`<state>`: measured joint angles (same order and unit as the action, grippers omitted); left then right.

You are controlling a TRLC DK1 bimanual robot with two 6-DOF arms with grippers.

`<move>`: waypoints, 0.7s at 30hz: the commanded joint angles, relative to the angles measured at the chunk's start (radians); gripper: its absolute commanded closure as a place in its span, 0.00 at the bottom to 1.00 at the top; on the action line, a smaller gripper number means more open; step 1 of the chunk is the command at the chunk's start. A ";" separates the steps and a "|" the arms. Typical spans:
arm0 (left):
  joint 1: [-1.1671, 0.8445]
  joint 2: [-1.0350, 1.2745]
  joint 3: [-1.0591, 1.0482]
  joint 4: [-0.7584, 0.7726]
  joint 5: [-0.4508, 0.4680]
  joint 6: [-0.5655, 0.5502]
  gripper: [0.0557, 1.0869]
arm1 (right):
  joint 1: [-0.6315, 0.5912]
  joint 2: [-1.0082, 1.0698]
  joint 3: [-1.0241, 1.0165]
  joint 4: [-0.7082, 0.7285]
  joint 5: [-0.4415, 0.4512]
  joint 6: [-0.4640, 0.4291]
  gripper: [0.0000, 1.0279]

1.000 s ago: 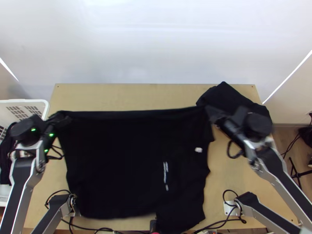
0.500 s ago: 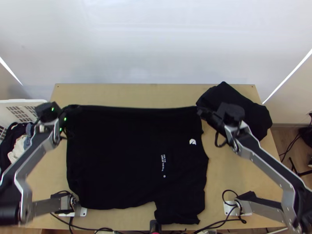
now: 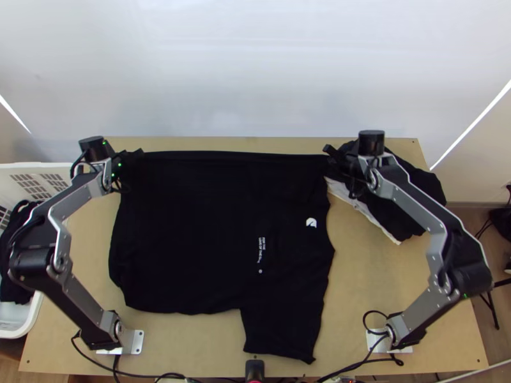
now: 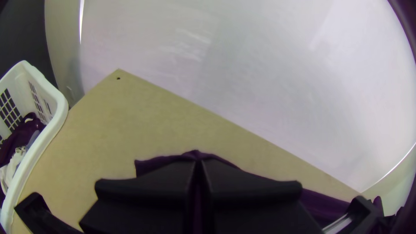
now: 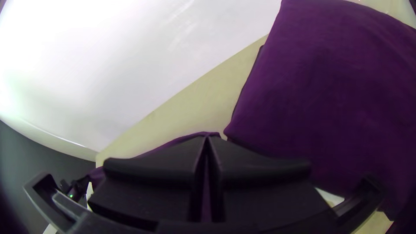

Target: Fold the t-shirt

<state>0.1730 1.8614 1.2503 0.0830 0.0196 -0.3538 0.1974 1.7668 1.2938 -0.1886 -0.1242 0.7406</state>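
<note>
In the top view a black t-shirt (image 3: 191, 230) is spread over the table, small white prints facing up, one sleeve toward the near edge. My left gripper (image 3: 137, 155) is at its far left corner; my right gripper (image 3: 331, 155) is at its far right corner. The shirt's far edge runs straight between them. In the left wrist view the left gripper (image 4: 198, 164) is shut on the shirt (image 4: 195, 154), a strip of cloth showing beyond the fingers. Likewise, the right gripper (image 5: 207, 141) in the right wrist view is shut on the shirt's edge (image 5: 182, 139).
A pile of folded dark cloth (image 3: 409, 204) with a white piece lies at the table's far right, close beside the right gripper. At the left stands a white basket (image 3: 32, 319) holding clothes. Cables run along the table's near edge (image 3: 223, 367).
Both grippers have moved toward the table's far edge, the left one also somewhat rightward, and the shirt has slid that way with them. Its near edge and sleeve now lie farther up the table.
</note>
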 commanded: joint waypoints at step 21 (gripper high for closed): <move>0.068 0.239 0.253 -0.051 -0.026 0.078 0.97 | 0.171 0.264 0.289 -0.123 0.146 0.011 0.97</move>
<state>0.2581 2.1143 1.5021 0.0395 -0.0120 -0.2825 0.3107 2.0205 1.5692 -0.3077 -0.0170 0.7540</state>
